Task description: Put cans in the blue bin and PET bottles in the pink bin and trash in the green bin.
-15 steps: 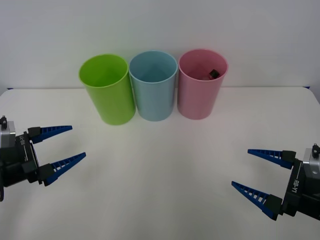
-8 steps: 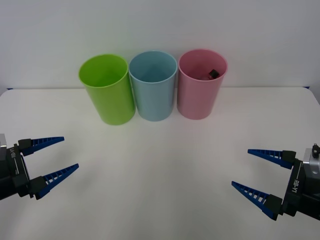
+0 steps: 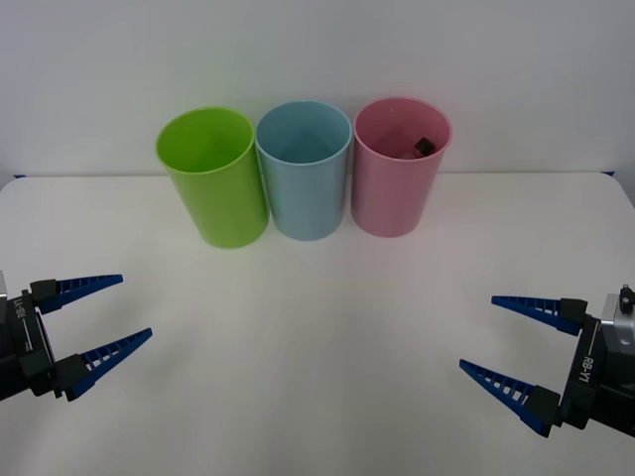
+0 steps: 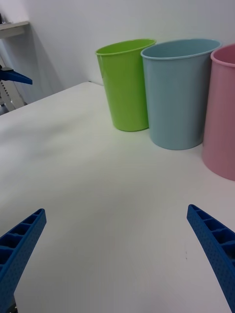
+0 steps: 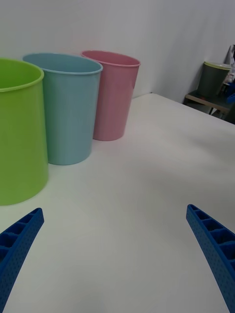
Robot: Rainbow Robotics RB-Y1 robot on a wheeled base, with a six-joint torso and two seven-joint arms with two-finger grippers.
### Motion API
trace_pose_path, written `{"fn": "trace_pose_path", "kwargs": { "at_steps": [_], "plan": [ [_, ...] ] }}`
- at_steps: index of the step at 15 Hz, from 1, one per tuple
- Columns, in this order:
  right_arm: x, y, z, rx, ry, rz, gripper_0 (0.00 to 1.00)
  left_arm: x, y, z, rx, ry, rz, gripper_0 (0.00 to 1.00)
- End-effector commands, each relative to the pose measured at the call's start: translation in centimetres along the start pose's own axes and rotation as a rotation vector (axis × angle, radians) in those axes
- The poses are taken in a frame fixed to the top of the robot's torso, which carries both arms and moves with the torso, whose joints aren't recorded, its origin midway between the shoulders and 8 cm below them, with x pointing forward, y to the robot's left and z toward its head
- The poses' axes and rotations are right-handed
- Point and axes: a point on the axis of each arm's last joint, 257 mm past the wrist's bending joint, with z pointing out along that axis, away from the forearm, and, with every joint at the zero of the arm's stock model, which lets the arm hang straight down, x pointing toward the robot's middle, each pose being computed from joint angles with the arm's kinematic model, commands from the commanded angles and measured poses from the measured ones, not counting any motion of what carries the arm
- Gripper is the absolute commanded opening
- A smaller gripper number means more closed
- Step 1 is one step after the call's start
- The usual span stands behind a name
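Both pincers, left pincer [image 3: 99, 319] and right pincer [image 3: 506, 336], hover spread apart and empty over the counter [image 3: 317, 327]; the bottle [image 3: 424, 147] lies inside the pink bin [image 3: 397, 188]. A careless sweep forward could topple the bins.

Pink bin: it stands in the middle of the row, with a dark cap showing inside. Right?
Not quite. The pink bin stands at the right end of the row; the blue bin is in the middle, as the front view shows. The dark cap is inside it.
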Motion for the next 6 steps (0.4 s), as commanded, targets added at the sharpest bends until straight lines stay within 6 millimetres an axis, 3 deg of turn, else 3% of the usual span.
{"fn": "trace_pose_path", "kwargs": {
  "at_steps": [1,6],
  "plan": [
    [0.0,0.0,0.0,0.0,0.0,0.0,1.0,-0.01,0.0,0.0,0.0,0.0,0.0,1.0],
    [0.0,0.0,0.0,0.0,0.0,0.0,1.0,-0.01,0.0,0.0,0.0,0.0,0.0,1.0]
  ]
}}
